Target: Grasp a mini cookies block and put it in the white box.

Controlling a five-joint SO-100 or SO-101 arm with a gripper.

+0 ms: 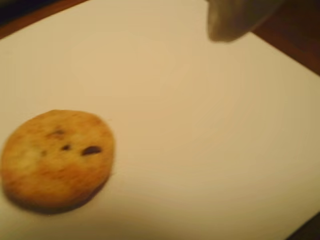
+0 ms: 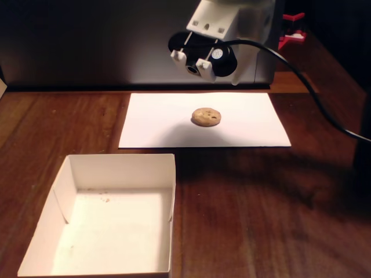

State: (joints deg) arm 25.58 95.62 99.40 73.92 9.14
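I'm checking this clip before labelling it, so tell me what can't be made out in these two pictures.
- Gripper: in the wrist view only a blurred tip at the top edge; in the fixed view the wrist camera housing hides it, so open or shut is unknown.
- Cookie: surface detail blurred in the wrist view.
- White box: near edge cut off by the fixed view's frame.

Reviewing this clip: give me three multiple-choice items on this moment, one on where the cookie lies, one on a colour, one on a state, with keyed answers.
1. Where does the cookie lie?
A. in the white box
B. on the paper sheet
C. on bare wood

2. What colour is the table?
A. brown
B. grey
C. blue

3. What is in the white box?
A. two cookies
B. one cookie
C. no cookie

Answers:
B, the fixed view shows it on the paper sheet.
A, brown wood grain surrounds the sheet.
C, its floor holds only specks.
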